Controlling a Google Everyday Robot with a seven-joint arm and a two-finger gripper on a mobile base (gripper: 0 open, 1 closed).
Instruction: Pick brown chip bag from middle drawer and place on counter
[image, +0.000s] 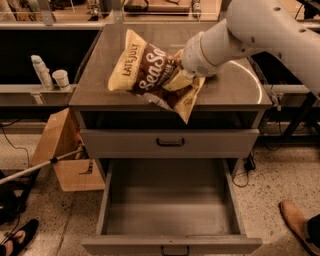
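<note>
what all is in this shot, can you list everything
brown chip bag: one, brown with cream edges, tilted over the counter's front edge
counter: one, grey-brown, cabinet top
middle drawer: one, grey, pulled open, lowest
upper drawer front: one, grey with black handle, shut
cardboard box: one, tan, floor left of cabinet
bottle: one, white, left ledge
cup: one, white, beside the bottle
brown shoe: one, floor, lower right
black shoe: one, floor, lower left
arm: one, white, reaching in from the right
gripper: one, at the bag, over the counter
</note>
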